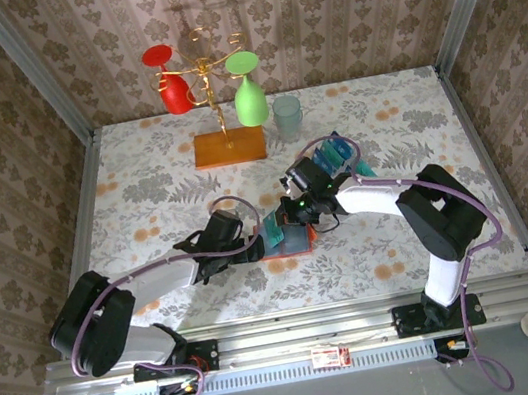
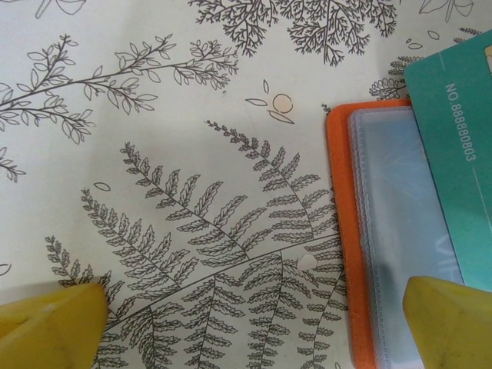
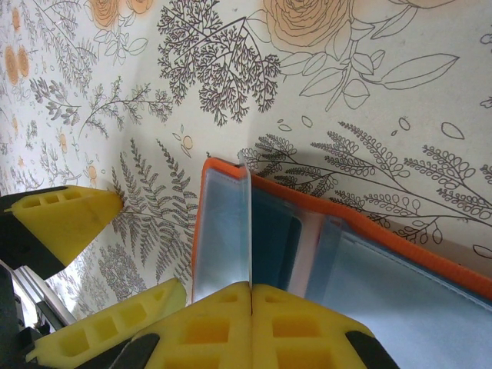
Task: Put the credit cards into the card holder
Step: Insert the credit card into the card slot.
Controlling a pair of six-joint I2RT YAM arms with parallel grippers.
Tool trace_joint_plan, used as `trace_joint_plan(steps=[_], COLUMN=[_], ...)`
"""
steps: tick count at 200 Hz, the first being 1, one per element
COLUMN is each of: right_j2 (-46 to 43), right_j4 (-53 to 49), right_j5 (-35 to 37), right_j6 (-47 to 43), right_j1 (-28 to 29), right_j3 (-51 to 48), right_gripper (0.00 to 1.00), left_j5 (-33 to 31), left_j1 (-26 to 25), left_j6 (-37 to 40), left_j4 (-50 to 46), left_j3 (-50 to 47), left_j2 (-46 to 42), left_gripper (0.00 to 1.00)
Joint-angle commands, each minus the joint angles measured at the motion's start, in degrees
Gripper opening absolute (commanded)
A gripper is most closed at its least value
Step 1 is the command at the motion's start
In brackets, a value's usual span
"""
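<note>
Evidently the right gripper (image 3: pixel 252 296) is closed, its yellow moulded fingers pinched on a thin translucent leaf (image 3: pixel 223 231) of the card holder (image 3: pixel 361 269). That leaf is lifted on edge at 12 o'clock from the fingertips, so the pocket behind it is held agape. The left gripper (image 2: pixel 254 307) is spread wide with nothing between its fingers, low over the worktop (image 2: pixel 154 115) at 9 o'clock from the holder.

The holder is lying opened near the middle of the worktop. It is a flat, soft-looking orange-red case with rounded corners, lined with glossy greyish-blue clear sleeves.

One stiff, matt teal card (image 2: pixel 453 169) printed with pale digits is laid askew over the sleeve; whether it is tucked in cannot be told. More credit cards (image 1: pixel 336 153), blue and teal, are seen in a small pile well apart at 1 o'clock from the holder. The task is therefore judged to be at an early stage, with most cards not yet inserted. The worktop is covered in a smooth pale fern-and-flower print.
</note>
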Motion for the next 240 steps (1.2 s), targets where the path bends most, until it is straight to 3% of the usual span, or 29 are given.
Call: trace_joint_plan(steps=[1, 181, 240], right_j2=[1.1, 0.9, -7.4], right_j4=[0.3, 1.0, 0.4], right_j5=[-1.0, -2.5, -0.8], right_j6=[0.1, 0.3, 0.2], right_j1=[0.3, 0.2, -2.3], right_j3=[-0.8, -0.8, -2.9], right_gripper=[0.0, 0.0, 0.0], left_j5=[0.5, -5.1, -6.0], left_j1=[-0.7, -3.7, -3.9], left_j6=[1.1, 2.7, 1.7], left_j4=[1.5, -3.9, -4.8], left_j3=[1.3, 3.4, 3.1], left_j2=[1.6, 4.2, 4.4], left_gripper=[1.0, 1.0, 1.0])
